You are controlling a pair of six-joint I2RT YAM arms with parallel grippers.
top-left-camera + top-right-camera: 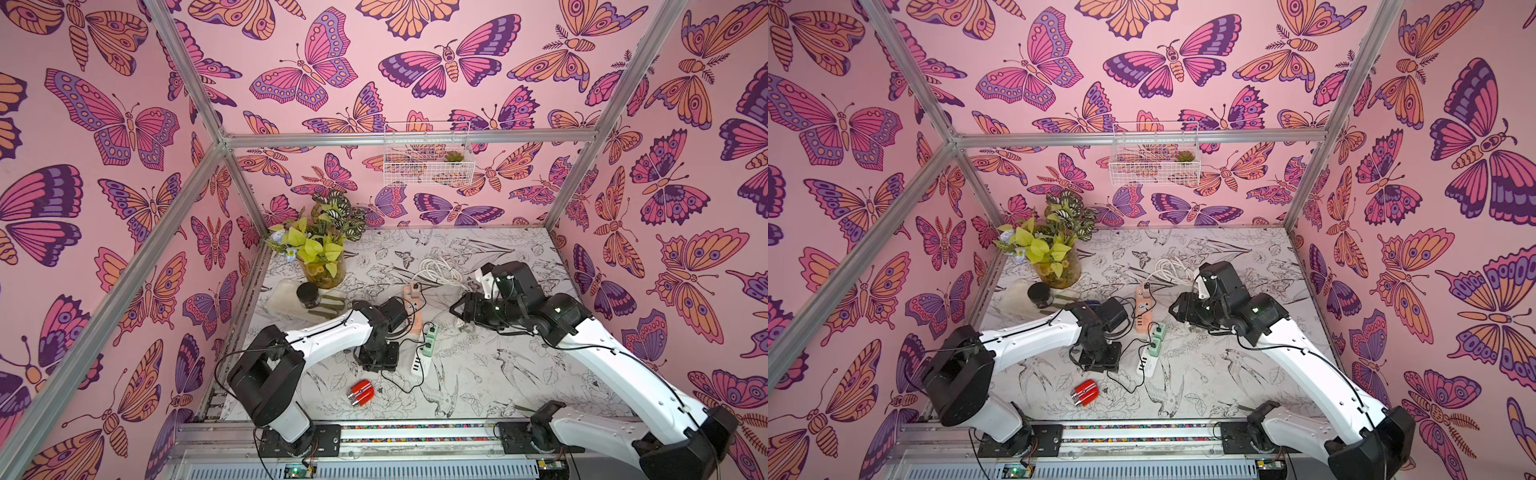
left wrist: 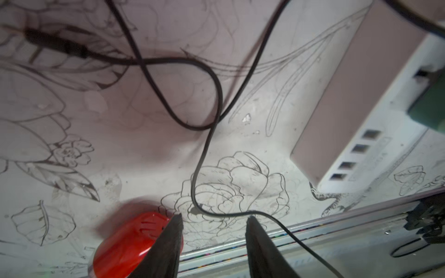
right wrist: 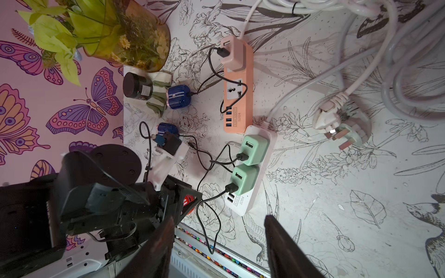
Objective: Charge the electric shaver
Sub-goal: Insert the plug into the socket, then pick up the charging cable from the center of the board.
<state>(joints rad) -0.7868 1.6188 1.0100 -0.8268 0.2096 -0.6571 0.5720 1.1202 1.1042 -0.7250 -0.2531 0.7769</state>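
The red electric shaver lies on the flowered table near the front edge. In the left wrist view the shaver sits just outside one finger. My left gripper hangs open just behind it, with only a thin black charging cable running past the fingertips. The cable's loose plug lies on the table further off. My right gripper is open and empty above the table, to the right of the power strips.
An orange power strip and a white strip with two green adapters lie mid-table. Two blue shavers sit by a black jar. A plant vase and coiled white cables stand behind.
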